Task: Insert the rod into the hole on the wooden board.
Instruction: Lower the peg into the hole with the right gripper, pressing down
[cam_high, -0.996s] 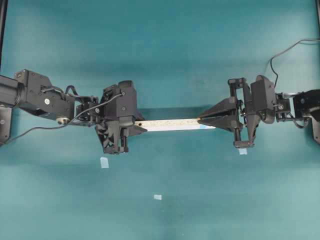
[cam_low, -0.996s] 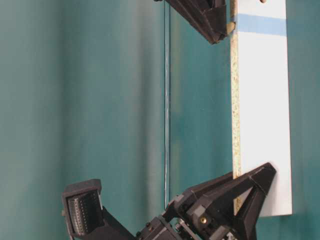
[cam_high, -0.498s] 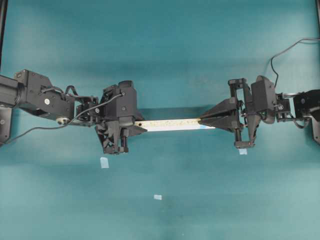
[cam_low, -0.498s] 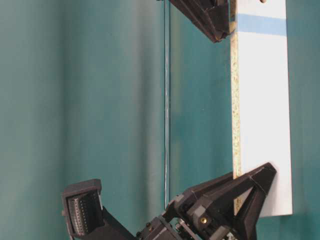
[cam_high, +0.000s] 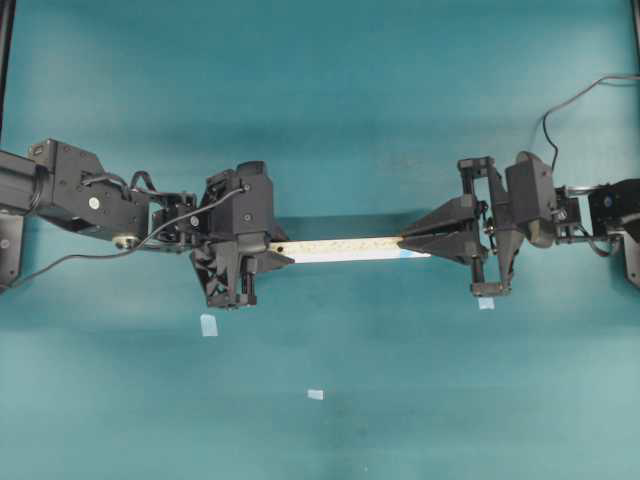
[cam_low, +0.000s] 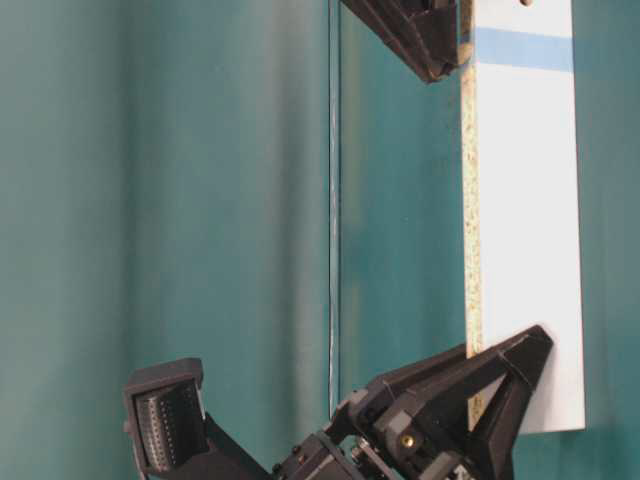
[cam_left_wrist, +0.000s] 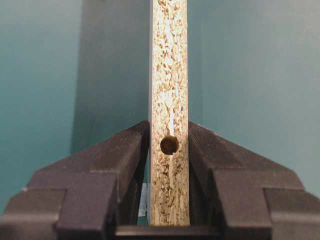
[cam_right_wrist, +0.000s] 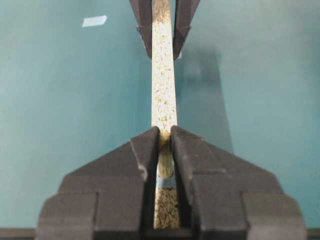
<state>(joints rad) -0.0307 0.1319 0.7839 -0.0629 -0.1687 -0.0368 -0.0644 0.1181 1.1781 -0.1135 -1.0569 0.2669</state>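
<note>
- The left claw (cam_high: 283, 250) is clamped on the left end of the wooden board (cam_high: 350, 245). The left wrist view shows one finger (cam_left_wrist: 125, 155) pressed against each broad side.
- A dark round hole (cam_left_wrist: 169, 145) sits in the board's speckled narrow edge, right between those two fingers and facing up.
- Two pale tape squares lie on the teal table (cam_high: 320, 100) on the near side of the board. One (cam_high: 208, 324) is below the board's left end and the other (cam_high: 315, 394) is farther out, below its middle.
- The board stands on edge and is level. It spans the gap between the two claws, with its white face (cam_low: 525, 250) turned to the table-level camera.
- A blue band (cam_low: 522, 48) crosses the white face close to the board's right end.
- The right claw (cam_high: 403, 240) rests over the board's right end, above the speckled edge and by the blue band. Its fingers (cam_right_wrist: 145, 150) are drawn almost together.
- A small cream, rounded piece, the rod (cam_right_wrist: 165, 169), is pinched between those fingers, right against the board's top edge. Whether it has entered the board cannot be told.
- A third tape square (cam_high: 485, 302) lies past the board's right end, on its near side.
</note>
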